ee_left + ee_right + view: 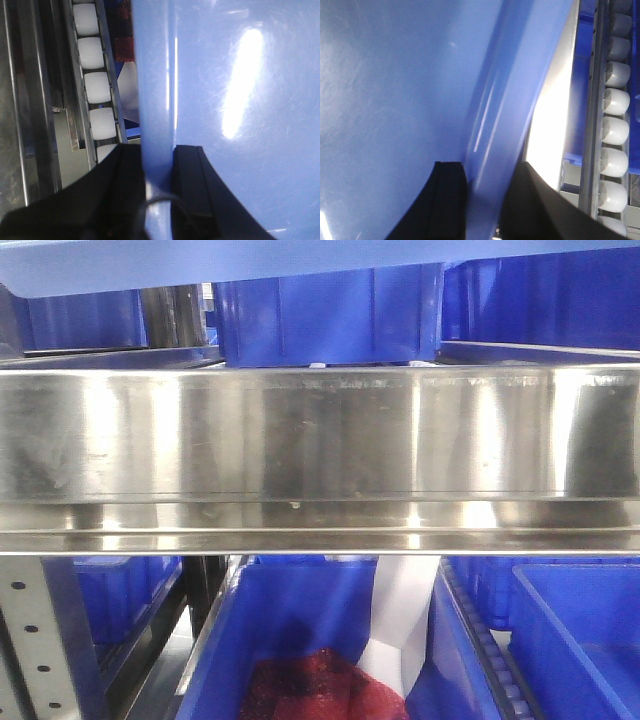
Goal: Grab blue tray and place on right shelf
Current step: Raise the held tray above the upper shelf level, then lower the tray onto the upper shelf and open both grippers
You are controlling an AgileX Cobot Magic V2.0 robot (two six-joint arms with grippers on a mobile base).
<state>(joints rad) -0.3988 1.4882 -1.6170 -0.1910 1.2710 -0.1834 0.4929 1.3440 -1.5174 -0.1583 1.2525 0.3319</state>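
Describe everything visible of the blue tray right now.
The blue tray is glossy light-blue plastic, its smooth surface showing bright glare and fine scuffs. Its rim is pinched between the black fingers of the left gripper and of the right gripper, so both arms hold it. White rollers show past its edge.

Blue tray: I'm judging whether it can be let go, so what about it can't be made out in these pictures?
- Front view: only a strip of the blue tray shows; the top edge cuts off the rest.
- Wrist views: the tray fills most of both frames, hiding whatever lies beneath; left gripper and right gripper are shut on its rim.
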